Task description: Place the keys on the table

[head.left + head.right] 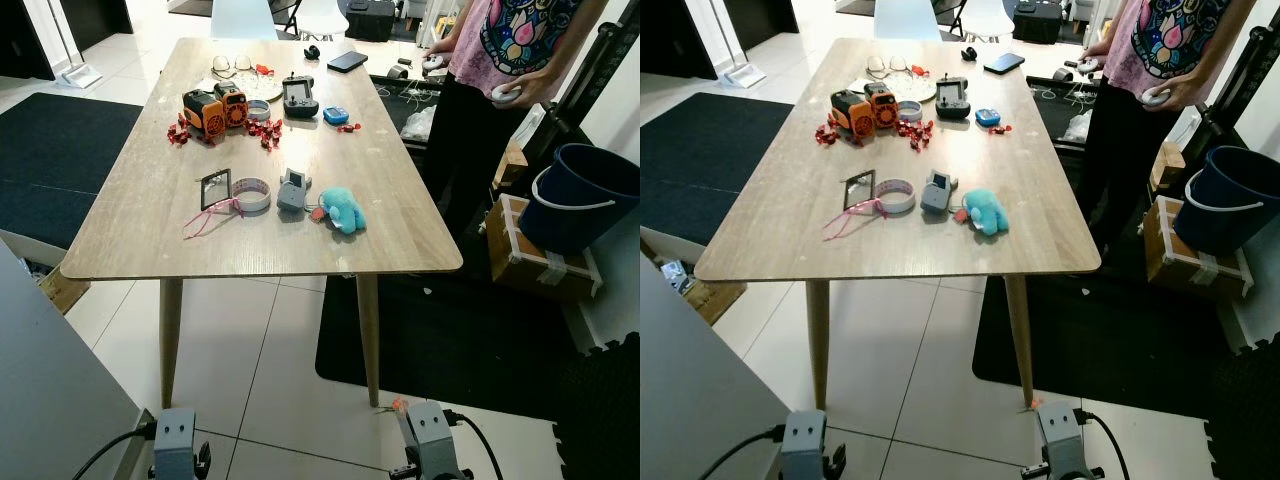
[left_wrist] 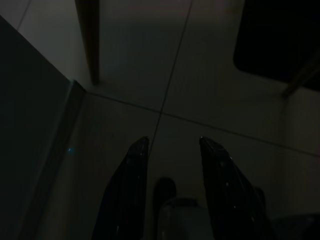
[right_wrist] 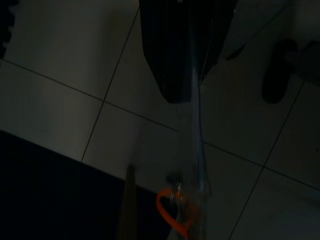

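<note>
floor (image 1: pixel 260 350): pale tiles. We note a black mat (image 1: pixel 460 340) under the table's right side and another on its far left.
table (image 1: pixel 150 215): long wooden top on tapered legs, ahead of us and above both arms. Its near edge is bare.
person (image 1: pixel 500 60): stands at the far right corner of the table in a pink printed top and dark trousers, holding a white controller (image 1: pixel 510 92).
bucket (image 1: pixel 580 195): dark blue with a white handle, on the floor to the right, beside a taped cardboard box (image 1: pixel 535 255).
right gripper (image 3: pixel 185 85): low over the tiles, near the table's front right leg. We read the black fingers as closed together, pinching a clear strap.
keys (image 3: pixel 177 205): they hang from that strap below the right gripper, with an orange loop at the end, above the floor. They are not on the table.
left gripper (image 2: pixel 172 142): down by the floor at the left. Its fingers are spread apart with nothing between them.
orange device (image 1: pixel 215 108): far half of the table, with small red pieces (image 1: pixel 268 133) scattered just beside it.
black remote (image 1: pixel 299 97): just right of the orange device.
blue plush (image 1: pixel 342 208): mid table, right of a grey gadget (image 1: pixel 293 190).
tape roll (image 1: pixel 251 194): left of the grey gadget, touching a pink cord (image 1: pixel 205 222).
</note>
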Controlling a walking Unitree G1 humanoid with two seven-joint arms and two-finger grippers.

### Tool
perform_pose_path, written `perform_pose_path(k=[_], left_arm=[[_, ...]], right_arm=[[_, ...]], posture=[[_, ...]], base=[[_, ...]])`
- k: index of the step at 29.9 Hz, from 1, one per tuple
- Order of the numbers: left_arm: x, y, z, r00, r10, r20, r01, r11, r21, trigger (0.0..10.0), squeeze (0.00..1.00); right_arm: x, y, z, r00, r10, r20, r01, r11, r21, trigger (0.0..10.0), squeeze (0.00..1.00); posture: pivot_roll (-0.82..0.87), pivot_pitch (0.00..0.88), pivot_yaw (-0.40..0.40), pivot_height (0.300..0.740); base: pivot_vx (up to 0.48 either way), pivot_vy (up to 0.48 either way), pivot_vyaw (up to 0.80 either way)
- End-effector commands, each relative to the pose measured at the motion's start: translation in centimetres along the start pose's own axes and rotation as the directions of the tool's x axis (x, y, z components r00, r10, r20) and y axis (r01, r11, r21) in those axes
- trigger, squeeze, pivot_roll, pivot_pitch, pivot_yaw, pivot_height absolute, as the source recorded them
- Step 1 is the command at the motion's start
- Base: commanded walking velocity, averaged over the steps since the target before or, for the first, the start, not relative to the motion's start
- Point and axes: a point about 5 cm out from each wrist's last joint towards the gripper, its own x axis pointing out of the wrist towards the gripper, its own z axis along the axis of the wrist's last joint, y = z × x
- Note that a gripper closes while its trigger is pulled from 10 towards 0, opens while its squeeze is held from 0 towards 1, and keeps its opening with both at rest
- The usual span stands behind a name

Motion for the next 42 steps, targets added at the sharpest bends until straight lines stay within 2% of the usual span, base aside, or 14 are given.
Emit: perform_pose_path(k=[1,24,42], left_arm=[[-0.14,-0.30,-0.26,1.000,-0.011,-0.005,0.011,1.000,0.000,10.0,0.00],[-0.24,-0.44,0.22,1.000,-0.011,0.025,0.011,1.000,-0.007,10.0,0.00],[-0.48,-0.28,0.15,0.999,0.006,0.036,-0.006,1.000,0.000,10.0,0.00]], right_arm=[[-0.26,-0.14,-0.75,1.000,-0.005,-0.028,0.005,1.000,0.006,10.0,0.00],[-0.22,-0.07,-0.66,1.000,-0.002,-0.025,0.002,1.000,0.001,10.0,0.00],[-0.26,-0.09,-0.77,1.000,-0.002,-0.029,0.002,1.000,0.003,10.0,0.00]], posture=[[0.04,0.100,-0.031,0.740],[0.05,0.086,-0.033,0.740],[0.05,0.094,-0.033,0.740]], base=[[0.311,0.000,0.00],[0.305,0.000,0.00],[0.000,0.000,0.00]])
